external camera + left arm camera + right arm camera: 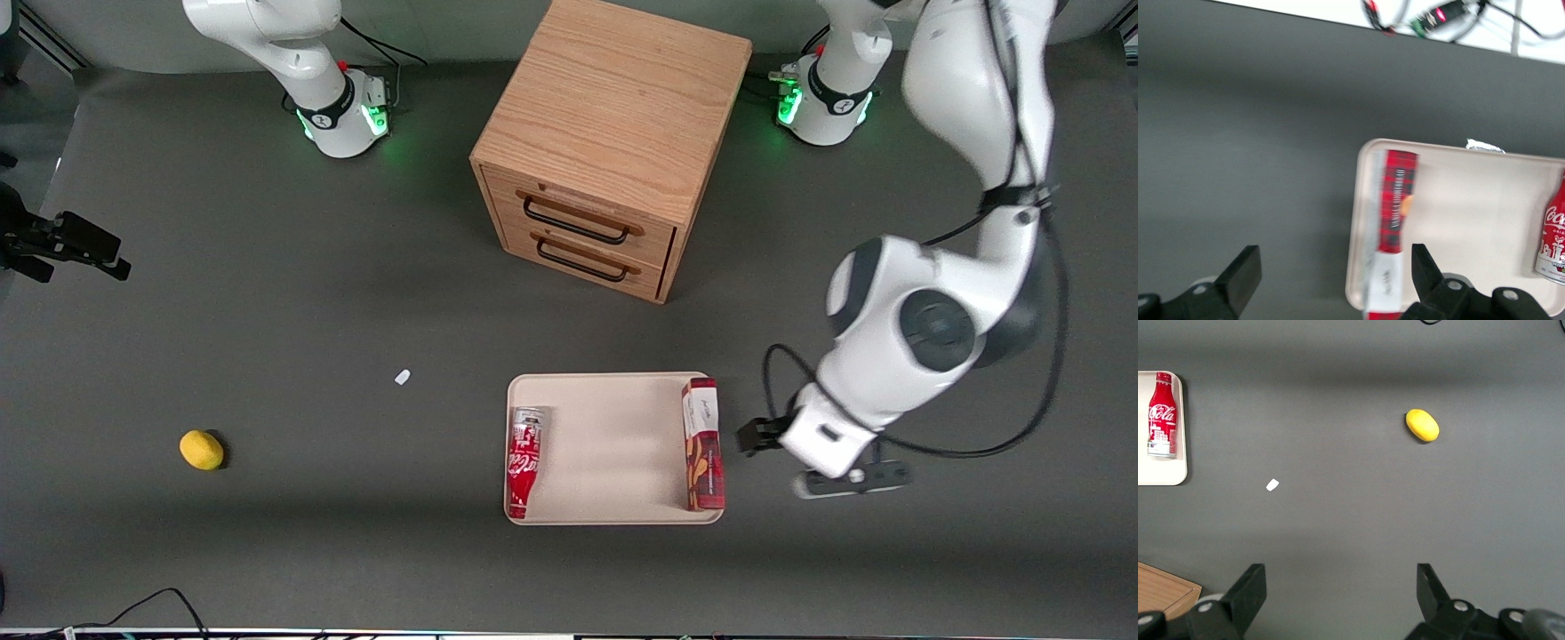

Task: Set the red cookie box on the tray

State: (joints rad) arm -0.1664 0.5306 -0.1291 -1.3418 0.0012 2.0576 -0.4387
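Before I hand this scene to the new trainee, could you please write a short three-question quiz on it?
1. True or false: the slim dark-red cardboard cookie box lies on the flat cream-beige tray.
2. The left arm's claw is: A) shut on the box B) open beside the tray C) over the wooden drawer cabinet.
3. Which object shares the tray with the box?

Key: 1 true; 2 B; 3 the red-and-white soda can.

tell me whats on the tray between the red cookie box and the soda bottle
Nothing: in the front view only bare tray separates the red cookie box from the soda bottle. The open gripper sits beside the box, off the tray.
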